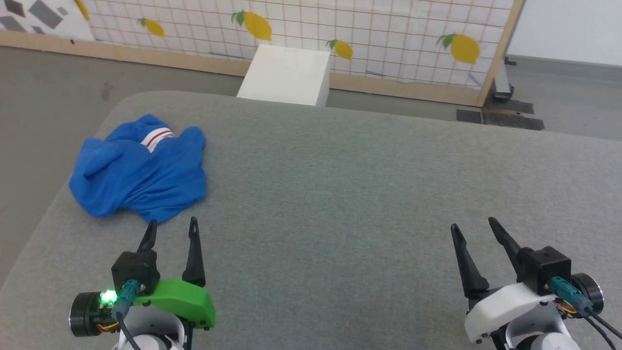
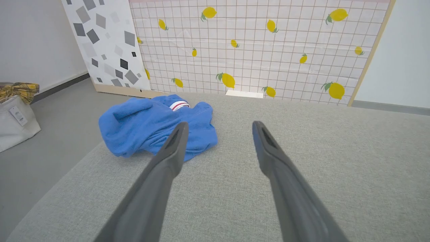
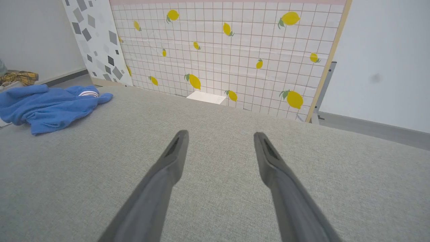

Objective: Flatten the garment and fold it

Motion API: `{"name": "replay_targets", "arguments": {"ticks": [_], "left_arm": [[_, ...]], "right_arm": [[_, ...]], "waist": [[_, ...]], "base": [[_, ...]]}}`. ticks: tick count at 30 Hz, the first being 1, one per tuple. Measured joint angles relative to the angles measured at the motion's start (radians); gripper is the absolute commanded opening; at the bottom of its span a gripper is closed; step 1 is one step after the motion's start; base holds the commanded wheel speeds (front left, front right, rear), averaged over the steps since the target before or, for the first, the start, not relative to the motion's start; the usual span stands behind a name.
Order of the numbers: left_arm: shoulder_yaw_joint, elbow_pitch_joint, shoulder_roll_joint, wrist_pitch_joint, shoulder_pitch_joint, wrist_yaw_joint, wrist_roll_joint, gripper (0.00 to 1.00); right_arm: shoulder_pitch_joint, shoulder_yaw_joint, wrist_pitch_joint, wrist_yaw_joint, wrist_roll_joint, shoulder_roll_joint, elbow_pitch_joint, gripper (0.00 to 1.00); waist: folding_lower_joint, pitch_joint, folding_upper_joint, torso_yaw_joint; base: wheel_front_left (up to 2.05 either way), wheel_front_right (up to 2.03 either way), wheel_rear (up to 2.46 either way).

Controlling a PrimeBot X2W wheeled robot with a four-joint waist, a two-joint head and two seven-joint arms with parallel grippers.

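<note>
The garment (image 1: 138,170) lies crumpled at the tabletop's (image 1: 340,194) left, just beyond the left hand (image 1: 172,224), which gapes empty like the right hand (image 1: 472,223); pinch what may be its near hem and draw it flat.

Blue garment (image 1: 138,167) crumpled in heap, left of frame, on grey padded surface (image 1: 340,194); striped trim showing at top; left gripper (image 1: 172,223) lower left, fingers apart, tips just beside garment edge; right gripper (image 1: 474,223) lower right, fingers apart, over bare surface; white box (image 1: 286,73) top centre; lemon-print panel (image 1: 388,34) behind.
</note>
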Motion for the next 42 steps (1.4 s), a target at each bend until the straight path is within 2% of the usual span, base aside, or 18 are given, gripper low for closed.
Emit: {"name": "replay_targets", "arguments": {"ticks": [42], "left_arm": [[0.002,-0.010,0.013,-0.064,0.042,0.085,-0.089,1.00]], "right_arm": [[-0.017,0.032,-0.057,0.000,0.056,0.000,0.039,1.00]], "waist": [[0.0000,0.000,0.0000,0.201]], "base": [[0.00,0.00,0.00]]}}
